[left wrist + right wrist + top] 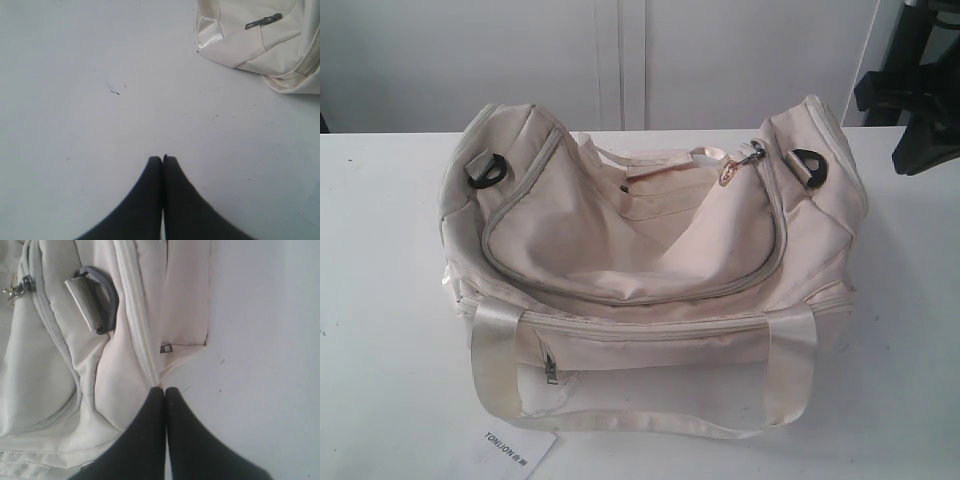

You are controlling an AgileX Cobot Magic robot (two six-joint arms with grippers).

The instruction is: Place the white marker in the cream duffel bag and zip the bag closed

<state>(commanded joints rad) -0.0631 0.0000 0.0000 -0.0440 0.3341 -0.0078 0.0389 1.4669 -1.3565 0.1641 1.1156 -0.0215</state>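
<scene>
The cream duffel bag [640,230] lies in the middle of the white table [380,300]. Its curved zipper [620,296] looks shut, with the metal pull [750,155] at the bag's right end. The white marker is not in view. My left gripper [162,159] is shut and empty above bare table, a corner of the bag [260,45] off to one side. My right gripper [165,389] is shut on nothing, its tips at the edge of the bag's end [50,365] near a black D-ring [102,300].
A satin strap handle [620,415] loops over the table's front, with a white paper tag [515,450] beside it. A small front pocket zipper [552,372] is shut. A dark arm part [920,110] hangs at the back right. A white wall stands behind.
</scene>
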